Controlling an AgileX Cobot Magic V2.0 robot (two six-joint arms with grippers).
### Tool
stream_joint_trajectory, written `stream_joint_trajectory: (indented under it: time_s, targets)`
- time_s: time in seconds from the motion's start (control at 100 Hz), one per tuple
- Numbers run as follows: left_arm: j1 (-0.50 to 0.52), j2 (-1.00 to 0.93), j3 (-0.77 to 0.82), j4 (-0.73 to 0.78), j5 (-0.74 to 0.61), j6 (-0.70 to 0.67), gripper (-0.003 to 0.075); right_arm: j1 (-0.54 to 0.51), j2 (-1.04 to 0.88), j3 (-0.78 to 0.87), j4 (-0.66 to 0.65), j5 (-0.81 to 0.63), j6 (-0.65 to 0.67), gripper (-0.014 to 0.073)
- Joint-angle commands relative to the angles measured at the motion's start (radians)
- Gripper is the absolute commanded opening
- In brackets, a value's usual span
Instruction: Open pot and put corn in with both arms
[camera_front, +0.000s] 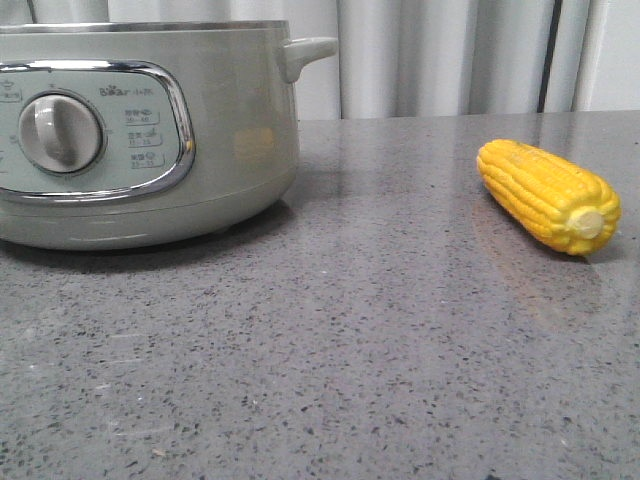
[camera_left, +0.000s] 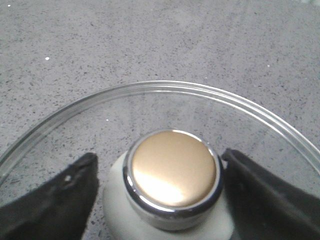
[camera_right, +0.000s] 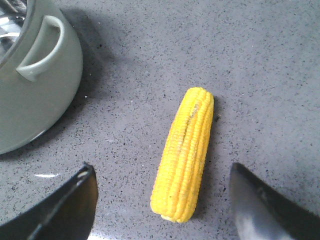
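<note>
Right wrist view shows the right end effector (camera_right: 162, 202) spread wide around the corn (camera_right: 185, 152), stiff, light, best gripped mid-cob, the pot (camera_right: 30, 85) at 10 o'clock, while the left end effector (camera_left: 160, 192) hugs the fragile glass lid's knob (camera_left: 172, 175).

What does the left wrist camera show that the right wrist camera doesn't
Only the left wrist view shows a glass lid with a gold-topped knob sitting between the left gripper fingers. Only the right wrist view shows the corn lying on the counter between the open right gripper fingers, with the pot and its side handle nearby. Both show the same speckled grey counter.
</note>
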Motion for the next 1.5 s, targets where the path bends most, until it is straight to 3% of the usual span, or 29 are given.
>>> stream_joint_trajectory:
  time_s: [0.0, 0.33, 0.7, 0.79, 0.96, 1.03, 1.3, 1.49]
  targets:
    - [-0.004, -0.060, -0.030, 0.001, -0.064, -0.001, 0.0559, -0.003, -0.022, -0.034, 0.016, -0.064, -0.016, 0.0480]
    - [-0.004, -0.418, -0.030, 0.001, -0.037, -0.001, 0.0553, -0.003, 0.065, -0.034, 0.025, -0.105, -0.016, 0.0480]
    - [-0.004, -0.748, -0.030, 0.001, 0.168, -0.001, 0.0552, -0.003, 0.383, -0.034, 0.025, -0.058, -0.016, 0.0473]
    - [-0.004, -0.782, -0.030, 0.001, 0.183, -0.001, 0.0552, -0.003, 0.440, -0.034, 0.025, -0.060, -0.016, 0.0398]
    - [-0.004, -0.808, -0.030, 0.001, 0.183, -0.001, 0.0552, 0.000, 0.431, -0.077, 0.092, -0.064, -0.024, 0.0070]
    - [-0.004, -0.812, -0.030, 0.001, 0.181, -0.001, 0.0552, 0.023, 0.396, -0.148, 0.121, -0.074, -0.066, -0.0003]
    - [-0.004, -0.812, -0.030, 0.001, 0.178, -0.001, 0.0552, 0.259, 0.381, -0.597, 0.141, -0.186, -0.081, -0.0013]
    - [-0.017, -0.812, -0.030, 0.001, 0.183, -0.001, 0.0552, 0.420, 0.499, -0.723, 0.141, -0.222, -0.093, -0.0013]
